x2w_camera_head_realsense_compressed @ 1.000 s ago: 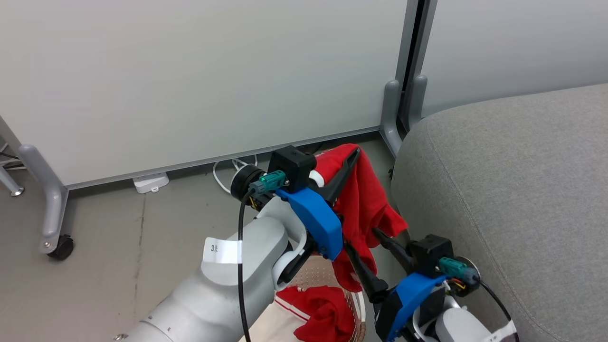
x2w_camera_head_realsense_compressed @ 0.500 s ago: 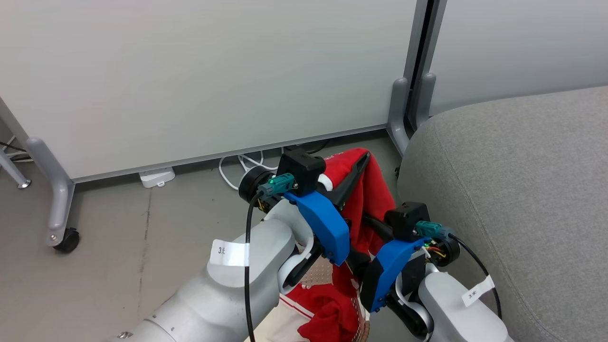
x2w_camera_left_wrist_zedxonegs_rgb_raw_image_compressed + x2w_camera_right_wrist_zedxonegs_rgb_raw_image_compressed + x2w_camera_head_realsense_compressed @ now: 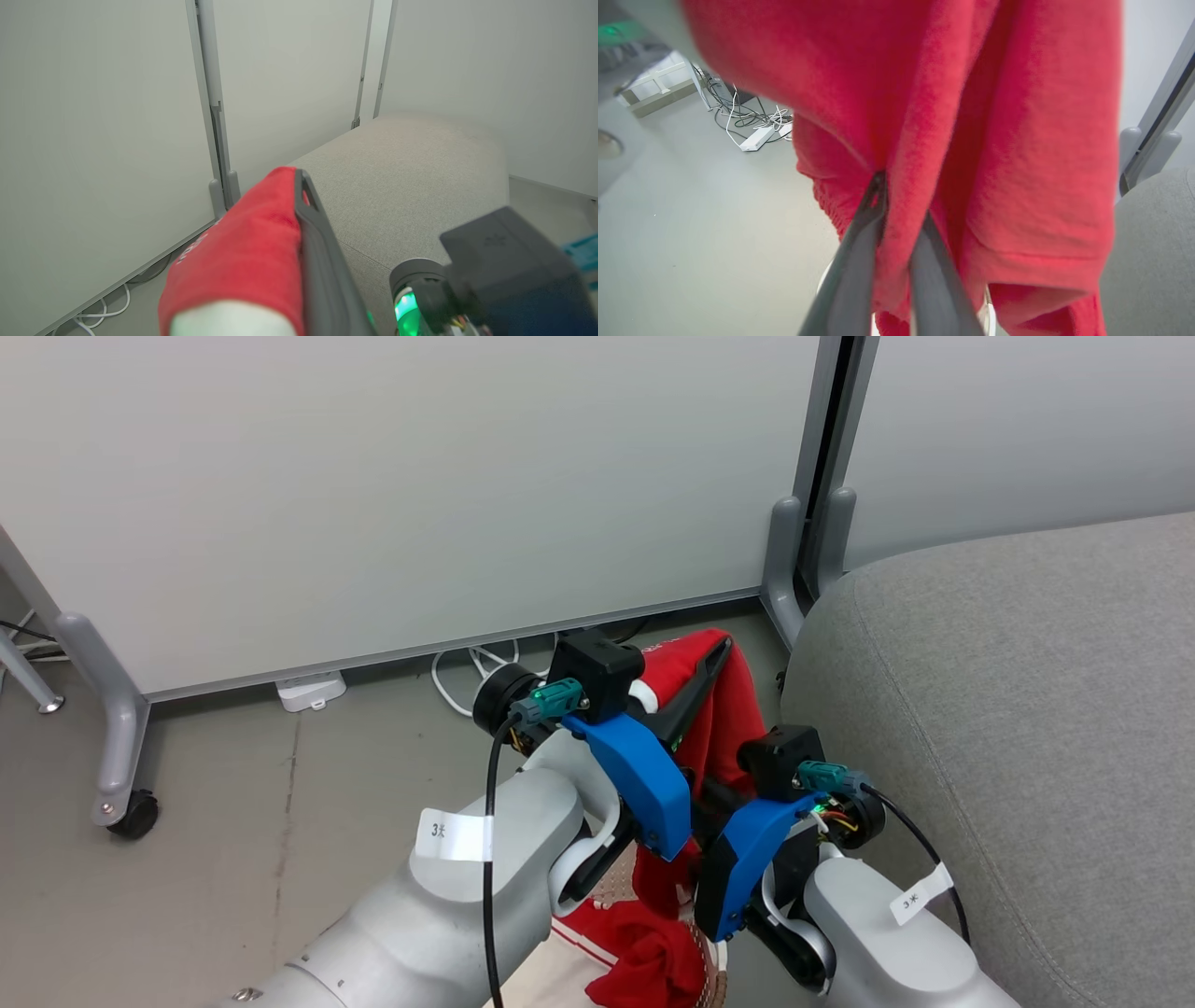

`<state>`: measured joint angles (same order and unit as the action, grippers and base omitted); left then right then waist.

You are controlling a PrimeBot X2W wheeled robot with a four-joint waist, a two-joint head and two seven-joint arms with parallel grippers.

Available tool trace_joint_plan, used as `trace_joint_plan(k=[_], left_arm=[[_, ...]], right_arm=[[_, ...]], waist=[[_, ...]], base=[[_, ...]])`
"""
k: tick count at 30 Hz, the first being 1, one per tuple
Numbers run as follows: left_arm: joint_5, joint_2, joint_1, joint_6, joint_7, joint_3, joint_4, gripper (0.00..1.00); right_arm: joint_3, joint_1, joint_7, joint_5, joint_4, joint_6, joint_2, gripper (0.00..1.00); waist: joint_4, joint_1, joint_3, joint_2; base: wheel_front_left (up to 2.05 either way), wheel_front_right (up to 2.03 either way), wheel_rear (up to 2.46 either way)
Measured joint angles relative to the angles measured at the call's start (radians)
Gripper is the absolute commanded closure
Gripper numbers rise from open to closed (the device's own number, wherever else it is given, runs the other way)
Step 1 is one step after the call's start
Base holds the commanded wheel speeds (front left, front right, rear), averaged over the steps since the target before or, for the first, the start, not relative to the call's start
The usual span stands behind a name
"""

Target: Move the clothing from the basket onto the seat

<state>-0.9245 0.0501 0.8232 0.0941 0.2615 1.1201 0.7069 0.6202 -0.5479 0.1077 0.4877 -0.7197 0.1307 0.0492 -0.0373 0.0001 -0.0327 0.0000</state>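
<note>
Left gripper: jaws clamped on soft bright red fabric garment, hung below them.
Right gripper: jaws pinched on its lower fold.
Grey fabric seat: just beside right jaws.

Before me stands a pale partition panel, and a second panel is to its right. Grey posts rise between them. At the far left, a grey leg ends in a black caster wheel on the grey floor. A white power strip lies under the panel edge, with white cables looped beside it.
</note>
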Motion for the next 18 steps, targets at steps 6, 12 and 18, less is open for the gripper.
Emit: trace_joint_plan(k=[6, 12, 18], left_arm=[[0.0, 0.0, 0.0, -0.001, 0.0, 0.0, 0.002, 1.0], [0.0, 0.0, 0.0, -0.001, 0.0, -0.004, 0.005, 1.0], [0.002, 0.0, -0.001, -0.001, 0.0, -0.007, 0.007, 1.0]], right_arm=[[0.026, -0.014, 0.021, 0.014, -0.03, 0.0, 0.0, 1.0], [0.044, -0.025, 0.04, 0.028, -0.052, 0.0, 0.0, 1.0], [0.057, -0.035, 0.052, 0.041, -0.069, 0.0, 0.0, 1.0]], waist=[[-0.004, 0.0, 0.001, 0.0], [-0.008, 0.0, 0.001, 0.0], [-0.011, 0.0, 0.001, 0.0]], base=[[0.0, 0.0, 0.0], [0.0, 0.0, 0.0], [0.0, 0.0, 0.0]])
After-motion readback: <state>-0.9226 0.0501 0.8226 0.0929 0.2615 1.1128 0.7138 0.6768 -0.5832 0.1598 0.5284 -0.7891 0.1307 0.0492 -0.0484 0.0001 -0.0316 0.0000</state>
